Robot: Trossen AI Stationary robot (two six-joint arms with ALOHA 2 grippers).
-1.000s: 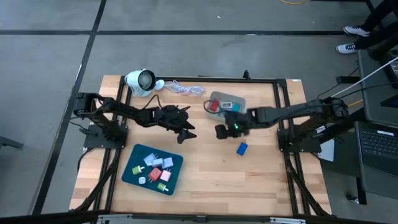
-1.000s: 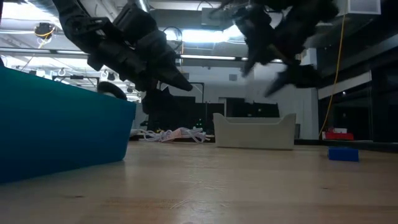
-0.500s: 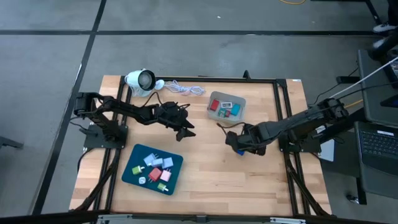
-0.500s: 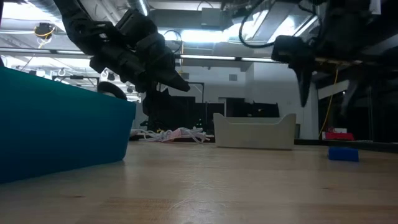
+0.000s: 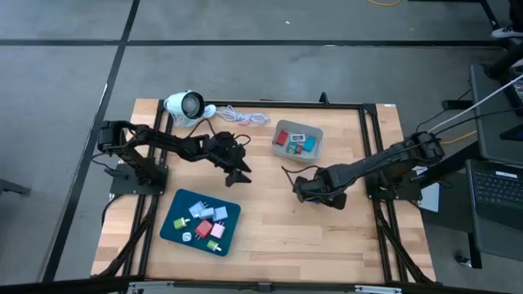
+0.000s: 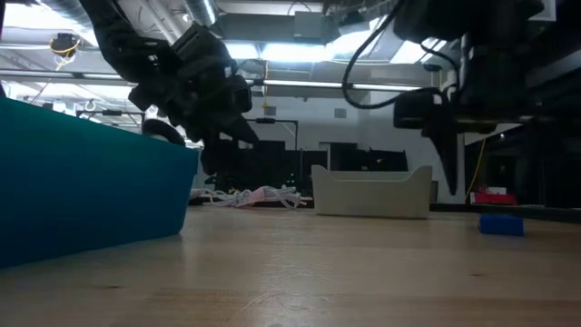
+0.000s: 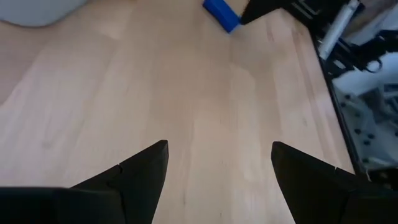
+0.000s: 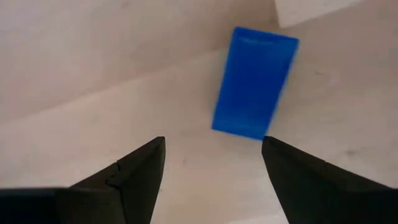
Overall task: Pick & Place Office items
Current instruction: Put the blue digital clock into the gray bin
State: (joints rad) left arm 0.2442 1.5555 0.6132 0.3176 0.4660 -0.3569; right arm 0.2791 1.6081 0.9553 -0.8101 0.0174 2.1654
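Observation:
One blue block [image 8: 255, 82] lies flat on the bare wood, also seen in the low view [image 6: 501, 224] and far off in the left wrist view [image 7: 221, 14]. My right gripper [image 8: 211, 155] hovers open just above it, pointing down [image 5: 309, 189]; the block lies ahead of the fingertips, untouched. Several small coloured pieces sit in the teal tray [image 5: 176, 233], and more in the grey bin [image 5: 282, 129]. My left gripper [image 5: 239, 173] hangs open in the air over bare wood, beyond the tray's far right corner, holding nothing.
A white round device [image 5: 184, 104] with its coiled cord [image 5: 243, 118] lies at the table's far left. The bin stands just beyond the right gripper. Bare wood stretches between the tray and the right arm and along the near edge. A laptop [image 5: 497, 186] sits off the table's right side.
My right gripper has swung from beside the grey bin toward the near edge, tipped to point down and lowered over the blue block. The block has stayed put. My left gripper has drawn back slightly toward the left.

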